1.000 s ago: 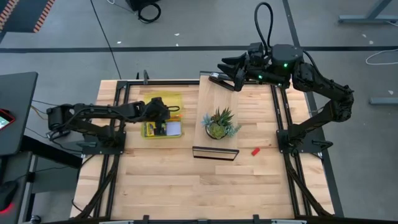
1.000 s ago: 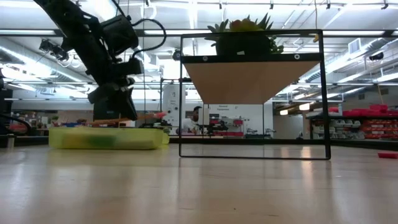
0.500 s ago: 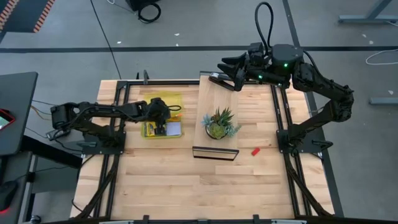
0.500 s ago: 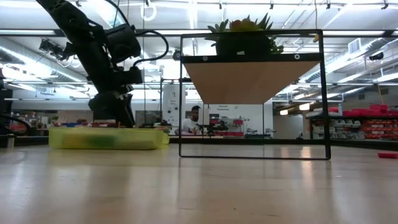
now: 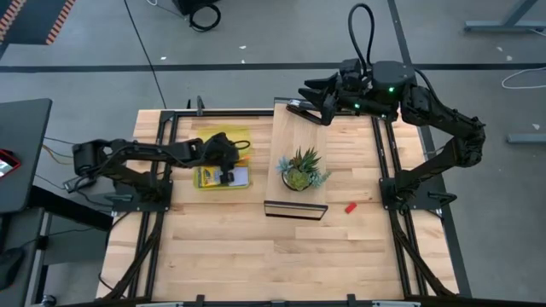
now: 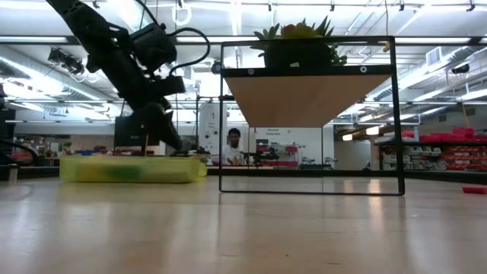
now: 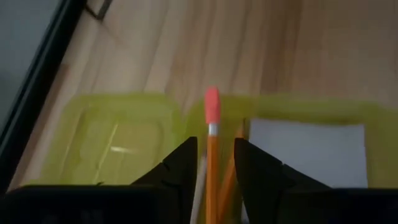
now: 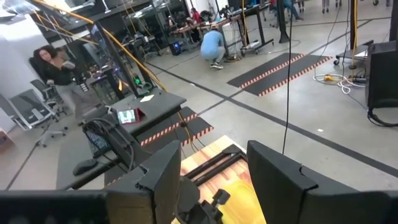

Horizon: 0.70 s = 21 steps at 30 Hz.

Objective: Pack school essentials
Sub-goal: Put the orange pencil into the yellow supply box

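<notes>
The left gripper hangs over the yellow-green tray at the table's left, fingers slightly parted around an orange pencil lying among the packed things, so this looks like a drop-off. Next, I'd guess, it lifts clear and fetches the tiny red block at the right. A second ago those fingers were pinched tight; they've eased apart, while the right gripper idles at the far edge, about half open.

The table is pale wood with visible grain, the yellow-green tray seemingly translucent plastic.
</notes>
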{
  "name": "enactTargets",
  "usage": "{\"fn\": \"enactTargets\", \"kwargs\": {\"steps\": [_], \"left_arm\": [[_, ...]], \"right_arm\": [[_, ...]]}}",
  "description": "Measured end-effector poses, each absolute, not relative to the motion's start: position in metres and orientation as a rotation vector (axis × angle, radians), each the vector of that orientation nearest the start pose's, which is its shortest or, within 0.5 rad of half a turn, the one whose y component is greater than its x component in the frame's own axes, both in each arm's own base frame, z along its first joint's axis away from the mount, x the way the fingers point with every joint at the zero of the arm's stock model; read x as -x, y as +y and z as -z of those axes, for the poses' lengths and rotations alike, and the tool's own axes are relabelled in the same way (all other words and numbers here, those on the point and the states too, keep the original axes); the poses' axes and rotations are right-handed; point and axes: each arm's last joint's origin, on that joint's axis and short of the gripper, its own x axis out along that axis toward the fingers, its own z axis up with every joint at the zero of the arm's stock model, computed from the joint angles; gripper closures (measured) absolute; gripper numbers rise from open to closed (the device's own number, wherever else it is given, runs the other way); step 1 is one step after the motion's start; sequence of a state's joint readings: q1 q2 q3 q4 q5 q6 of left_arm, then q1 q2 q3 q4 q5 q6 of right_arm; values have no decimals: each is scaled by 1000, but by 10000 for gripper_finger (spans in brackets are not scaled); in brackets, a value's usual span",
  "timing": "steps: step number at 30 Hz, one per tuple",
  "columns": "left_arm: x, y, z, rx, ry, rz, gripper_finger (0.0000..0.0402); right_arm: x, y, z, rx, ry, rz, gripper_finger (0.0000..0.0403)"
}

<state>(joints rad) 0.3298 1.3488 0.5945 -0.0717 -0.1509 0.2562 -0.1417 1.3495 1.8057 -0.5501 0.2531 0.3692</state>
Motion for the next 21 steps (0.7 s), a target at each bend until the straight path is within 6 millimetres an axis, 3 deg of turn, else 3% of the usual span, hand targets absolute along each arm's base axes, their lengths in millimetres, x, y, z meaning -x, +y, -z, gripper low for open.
{"fn": "enactTargets", "kwargs": {"steps": [12, 21], "left_arm": [[-244, 87, -146, -202, 907, -250, 310], [-245, 87, -137, -240, 949, -227, 347]], "right_arm": [[-248, -40, -514, -369, 21, 393, 213], [-248, -40, -514, -368, 21, 394, 213]]}}
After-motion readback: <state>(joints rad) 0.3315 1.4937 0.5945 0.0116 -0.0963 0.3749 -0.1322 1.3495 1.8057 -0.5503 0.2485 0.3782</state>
